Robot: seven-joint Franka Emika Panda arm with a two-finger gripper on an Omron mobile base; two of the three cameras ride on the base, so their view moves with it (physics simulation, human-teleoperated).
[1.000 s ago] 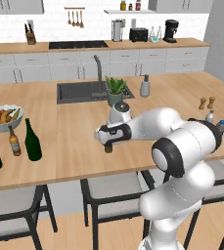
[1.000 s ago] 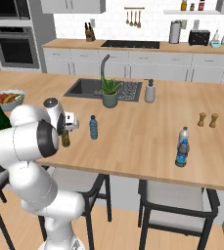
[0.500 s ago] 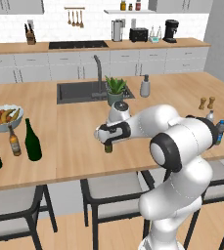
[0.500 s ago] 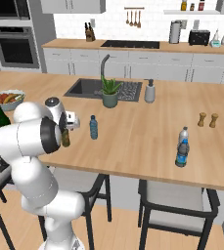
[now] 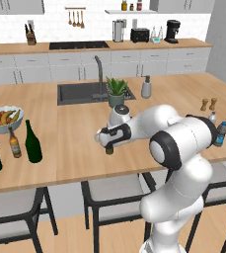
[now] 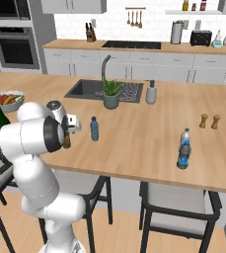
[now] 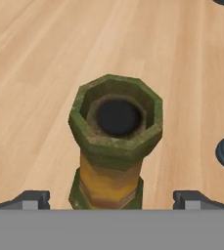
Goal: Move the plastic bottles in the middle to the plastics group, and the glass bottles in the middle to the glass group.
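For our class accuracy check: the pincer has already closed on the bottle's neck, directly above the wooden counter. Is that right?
Not quite. In the hand view the pincer is open, its fingertips apart on either side of the bottle, not touching it. It is above the wooden counter.

Bright, even rendered light; soft shadows, slight blur.

My gripper (image 7: pixel 111 199) stood spread wide, with the beer bottle (image 7: pixel 114 146) upright between the fingertips (image 7: pixel 31 199) and worktop (image 7: pixel 40 58) all round it. The small blue bottle (image 6: pixel 94 129) stood nearby, off to one side.
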